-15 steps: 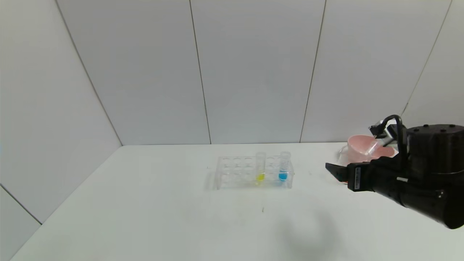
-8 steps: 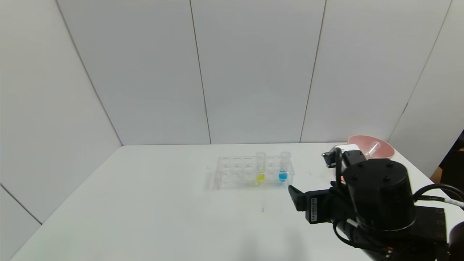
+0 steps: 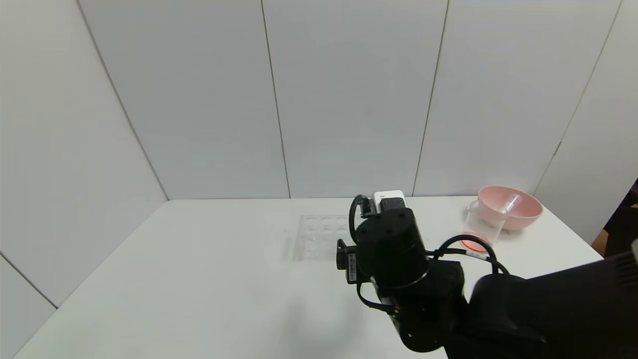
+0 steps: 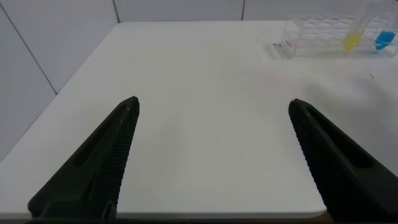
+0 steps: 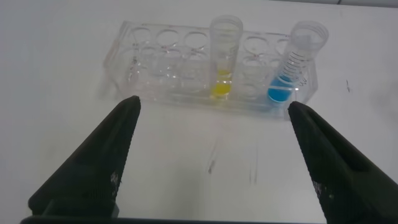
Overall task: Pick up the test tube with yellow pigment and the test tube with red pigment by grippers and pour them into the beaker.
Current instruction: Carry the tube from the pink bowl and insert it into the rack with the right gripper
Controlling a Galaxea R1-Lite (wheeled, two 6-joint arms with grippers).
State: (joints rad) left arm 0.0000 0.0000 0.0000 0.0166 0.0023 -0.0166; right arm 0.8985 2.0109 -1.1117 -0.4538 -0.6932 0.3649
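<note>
The test tube with yellow pigment stands upright in a clear rack. My right gripper is open just in front of the rack and short of the tube, with nothing between its fingers. In the head view my right arm covers that tube and the right half of the rack. The beaker stands at the far right with red liquid in its bottom. The test tube with red pigment is out of view. My left gripper is open over bare table, far from the yellow tube.
A blue-liquid tube stands in the rack two holes from the yellow one. A pink bowl sits behind the beaker with a clear tube leaning in it. White walls close the back and left of the table.
My right arm has swung left from beside the beaker and bowl to in front of the rack. It now hides the yellow and blue tubes in the head view.
</note>
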